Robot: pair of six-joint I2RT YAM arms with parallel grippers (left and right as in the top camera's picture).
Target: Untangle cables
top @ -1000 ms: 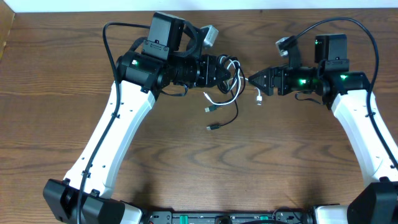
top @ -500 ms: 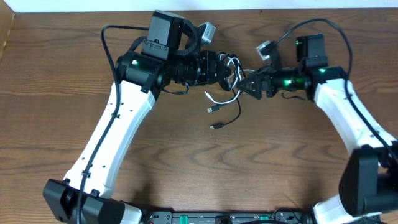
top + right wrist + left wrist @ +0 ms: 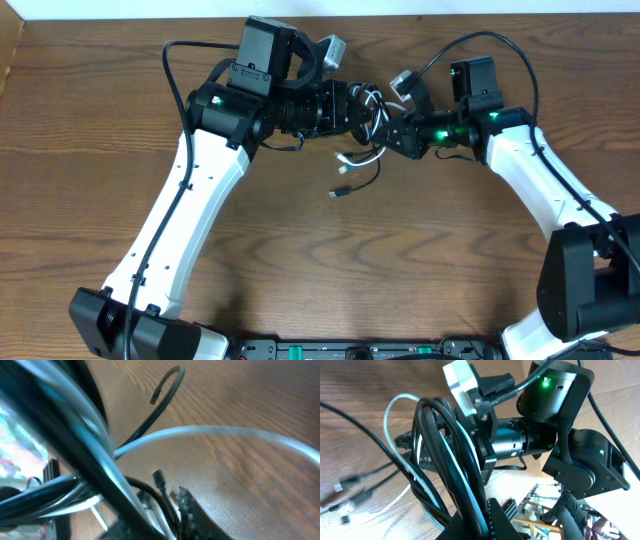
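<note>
One brown wood-grain bench [image 3: 300,270] carries the work. Two white-shelled arms with black wrists meet over its far middle: the left arm [image 3: 190,210] and the right arm [image 3: 545,185].

The left tool [image 3: 364,112] is pressed together, pinching the knotted part of the cables. In the left wrist view the black and white strands run straight up out of its fingers. The right tool [image 3: 392,136] has its tip at the same knot, facing the left tool. The right wrist view is blurred and filled with strands, so it cannot be told whether this tool is spread or clamped.

The cables are a thin black cord [image 3: 370,180] and a thin white cord [image 3: 360,157]. They are looped together between the two tools. Loose tails trail toward the near side, the black one ending in a small black plug [image 3: 340,192].

Handling, as judged:
- Both cords are light, limp and smooth-jacketed.
- They will likely sag, spring back into loops and slide through a loose pinch.
- The plugs are the only stiff parts and may snag in a loop.
- Take hold of one single strand just beside the knot, not on a plug and not across both colours.
- Draw that strand away from the left tool.
- Pull gently; a hard tug would probably tighten the knot.
</note>
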